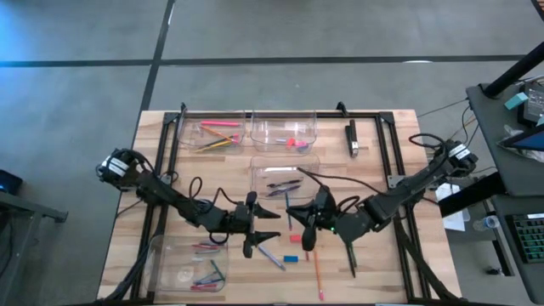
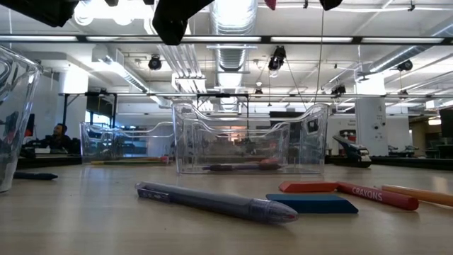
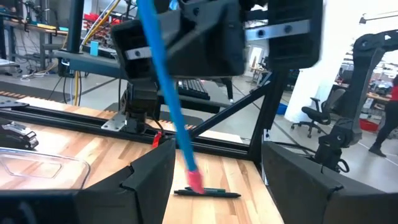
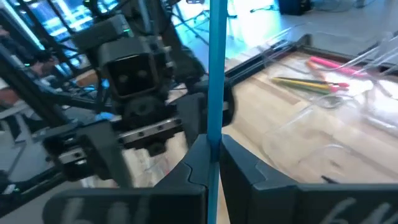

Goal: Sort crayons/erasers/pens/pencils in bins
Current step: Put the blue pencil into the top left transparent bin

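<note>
- A long thin blue pencil with a pink tip (image 4: 217,74) stands pinched between the closed fingers of the right gripper (image 4: 210,163), raised over mid-table.
- The left gripper (image 3: 214,165) faces it close by, fingers spread, holding nothing.
- A clear plastic rectangular bin (image 1: 286,174) containing pens lies just behind both grippers.

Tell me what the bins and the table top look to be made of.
Bins: clear, glossy plastic by the look; the room and the pens inside show straight through the walls, and the rims catch highlights. Table top: light wood, probably butcher-block planks with a matte finish; parallel seams and grain show in the high view. The exact plastic or wood type can't be told.
</note>
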Tool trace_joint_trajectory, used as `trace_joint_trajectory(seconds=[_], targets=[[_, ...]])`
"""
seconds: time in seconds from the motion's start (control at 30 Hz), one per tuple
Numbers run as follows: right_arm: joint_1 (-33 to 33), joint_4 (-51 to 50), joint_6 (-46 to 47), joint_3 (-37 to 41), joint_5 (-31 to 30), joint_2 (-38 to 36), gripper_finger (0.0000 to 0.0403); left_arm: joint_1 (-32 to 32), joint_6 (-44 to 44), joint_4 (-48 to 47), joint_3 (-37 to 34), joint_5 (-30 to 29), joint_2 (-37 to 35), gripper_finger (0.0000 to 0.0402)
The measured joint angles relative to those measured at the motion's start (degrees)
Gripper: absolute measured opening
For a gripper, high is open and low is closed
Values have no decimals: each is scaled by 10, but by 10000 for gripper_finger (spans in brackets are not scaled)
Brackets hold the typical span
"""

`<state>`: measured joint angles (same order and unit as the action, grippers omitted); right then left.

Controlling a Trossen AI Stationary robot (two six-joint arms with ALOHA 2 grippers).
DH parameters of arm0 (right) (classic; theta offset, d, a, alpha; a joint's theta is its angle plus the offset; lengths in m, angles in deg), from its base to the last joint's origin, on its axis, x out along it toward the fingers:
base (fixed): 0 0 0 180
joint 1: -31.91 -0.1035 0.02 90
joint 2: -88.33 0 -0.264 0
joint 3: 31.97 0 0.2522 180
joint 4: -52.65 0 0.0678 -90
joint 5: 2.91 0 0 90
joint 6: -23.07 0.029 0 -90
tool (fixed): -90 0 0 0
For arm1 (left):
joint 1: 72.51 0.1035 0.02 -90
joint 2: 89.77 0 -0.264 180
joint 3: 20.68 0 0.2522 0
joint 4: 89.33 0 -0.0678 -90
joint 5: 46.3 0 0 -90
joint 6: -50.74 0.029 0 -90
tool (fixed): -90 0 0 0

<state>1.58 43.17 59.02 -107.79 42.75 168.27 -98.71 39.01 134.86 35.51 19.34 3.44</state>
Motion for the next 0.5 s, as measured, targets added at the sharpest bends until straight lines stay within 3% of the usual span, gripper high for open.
trace_joint_trajectory(seconds=[0.27,0.5], targets=[[3,95,-47,0,43,27,13,0,0,0,-1,0,0,225],[9,119,-62,0,44,33,13,0,0,0,-1,0,0,225]])
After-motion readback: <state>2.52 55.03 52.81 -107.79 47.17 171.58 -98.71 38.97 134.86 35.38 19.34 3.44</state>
